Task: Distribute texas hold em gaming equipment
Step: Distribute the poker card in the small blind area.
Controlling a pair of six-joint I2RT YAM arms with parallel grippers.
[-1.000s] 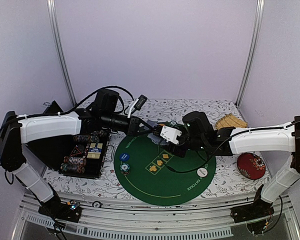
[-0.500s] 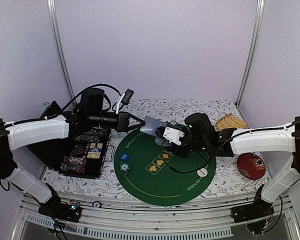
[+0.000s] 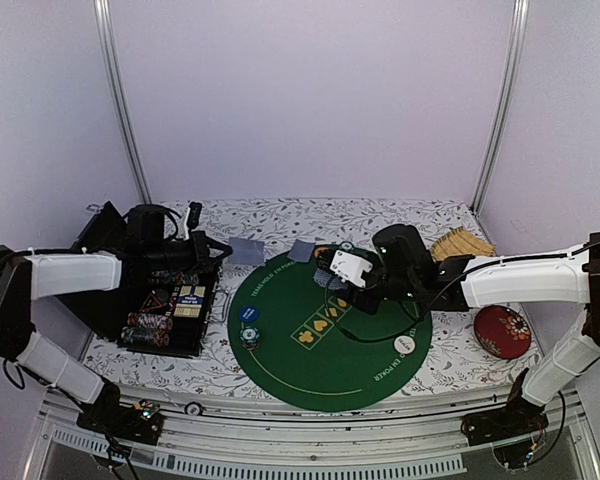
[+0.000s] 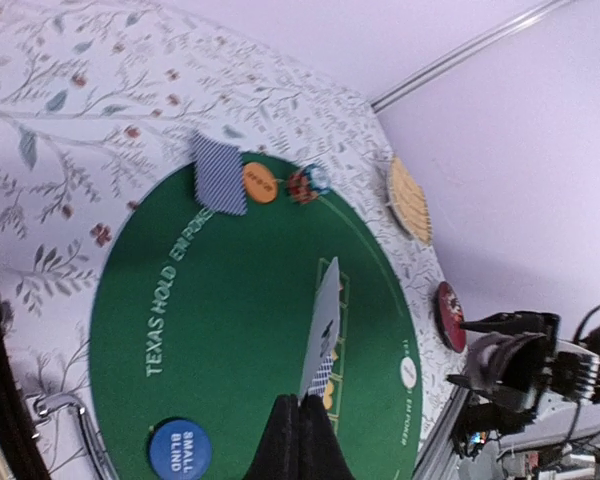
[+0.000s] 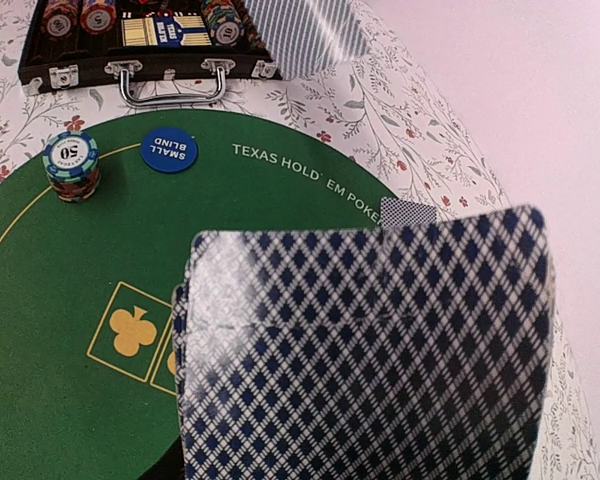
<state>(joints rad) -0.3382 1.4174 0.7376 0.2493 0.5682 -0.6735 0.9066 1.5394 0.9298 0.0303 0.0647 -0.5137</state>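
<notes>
The left gripper (image 4: 298, 425) is being held pinched shut on the bottom edge of a single playing card (image 4: 323, 320). The card is being carried on edge, clear of the table, off the 10 o'clock side of the green felt mat (image 3: 330, 375), between the mat and the open black chip case (image 3: 170, 305).

The right gripper (image 3: 338, 270) is being held part-way open around the rest of the deck (image 5: 365, 350), whose grey-blue diamond backs are being turned toward its own camera above the mat's 12 o'clock half.

Another card (image 3: 302, 250) is lying at the mat's 11 o'clock rim, partly on the flowered cloth, just beside an orange button disc (image 4: 260, 183) and a small chip (image 4: 305, 183). The blue small-blind disc (image 3: 247, 313) and a short chip stack (image 3: 248, 335) are lying near each other at 9 o'clock, and a white disc (image 3: 404, 344) at 4 o'clock.

The cards are being judged light, thin, springy and slick. A single one is best pinched shallowly at a short edge, since it will be hard to lift once flat on felt — and the deck is best clamped squarely across its long sides, or it is likely to splay.
</notes>
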